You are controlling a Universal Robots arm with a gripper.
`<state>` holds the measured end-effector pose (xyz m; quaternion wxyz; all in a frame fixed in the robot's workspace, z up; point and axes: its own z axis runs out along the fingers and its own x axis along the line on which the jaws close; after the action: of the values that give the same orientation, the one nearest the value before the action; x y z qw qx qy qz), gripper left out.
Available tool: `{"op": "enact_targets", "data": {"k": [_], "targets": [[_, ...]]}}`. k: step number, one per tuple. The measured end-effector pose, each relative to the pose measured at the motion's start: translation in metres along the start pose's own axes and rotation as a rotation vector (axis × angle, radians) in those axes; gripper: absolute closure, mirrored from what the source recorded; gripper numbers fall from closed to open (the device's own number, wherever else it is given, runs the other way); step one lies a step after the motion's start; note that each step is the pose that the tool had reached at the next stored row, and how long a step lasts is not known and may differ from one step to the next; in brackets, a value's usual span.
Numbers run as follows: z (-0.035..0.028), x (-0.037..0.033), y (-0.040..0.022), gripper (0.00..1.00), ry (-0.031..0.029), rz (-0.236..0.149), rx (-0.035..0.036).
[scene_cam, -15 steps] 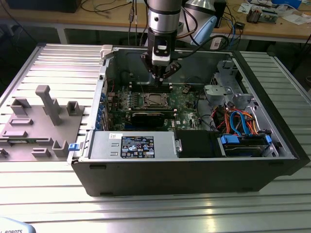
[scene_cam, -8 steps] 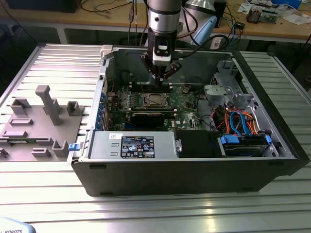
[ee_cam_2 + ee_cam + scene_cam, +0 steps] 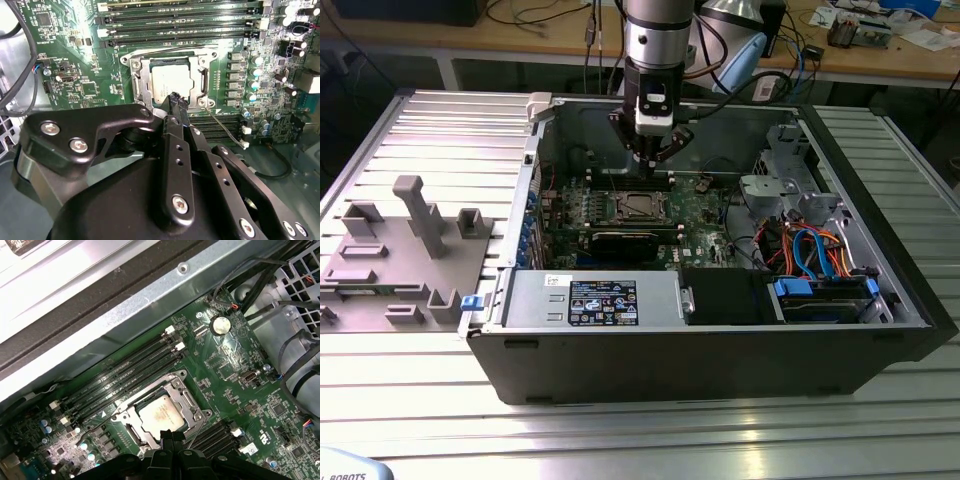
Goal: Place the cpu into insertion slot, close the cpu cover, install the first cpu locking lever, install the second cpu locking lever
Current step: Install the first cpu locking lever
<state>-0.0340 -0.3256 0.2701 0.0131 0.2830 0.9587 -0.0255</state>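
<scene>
Cpu lies seated, close below the pincer.

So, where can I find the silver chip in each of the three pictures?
Exterior view: the chip lies on the green board inside the computer case, below the gripper.
Second wrist view: the chip sits in its metal frame, just beyond the gripper.
First wrist view: the chip sits just beyond the gripper.
Shared landmark: the gripper, which points at the chip in every view.
</scene>
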Motion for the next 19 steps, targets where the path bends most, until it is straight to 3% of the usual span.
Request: {"op": "enact_targets", "data": {"k": [3, 19], "targets": [[0.0000, 0.0000, 0.0000, 0.89, -0.0015, -0.035, -0.0014], [0.0000, 0.0000, 0.0000, 0.89, -0.0027, -0.064, -0.0025]]}}
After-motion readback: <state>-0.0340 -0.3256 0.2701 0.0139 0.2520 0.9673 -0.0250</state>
